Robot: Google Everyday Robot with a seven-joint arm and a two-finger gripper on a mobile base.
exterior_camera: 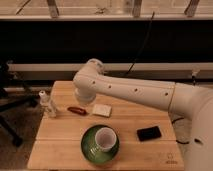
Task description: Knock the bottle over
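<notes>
The bottle [47, 104] is small, slim and whitish with a white cap. It stands upright near the left edge of the wooden table [60, 145]. My white arm [130, 92] reaches in from the right, and its rounded joint [90, 82] hangs over the back middle of the table, a short way right of the bottle and apart from it. My gripper shows just below that joint, pointing down.
A small red object [77, 110] lies just right of the bottle. A pale square pad [102, 110] lies beside it. A white cup [105, 138] sits on a green saucer [90, 148] at the front. A black flat object [149, 133] lies at the right. A chair base [10, 107] stands left of the table.
</notes>
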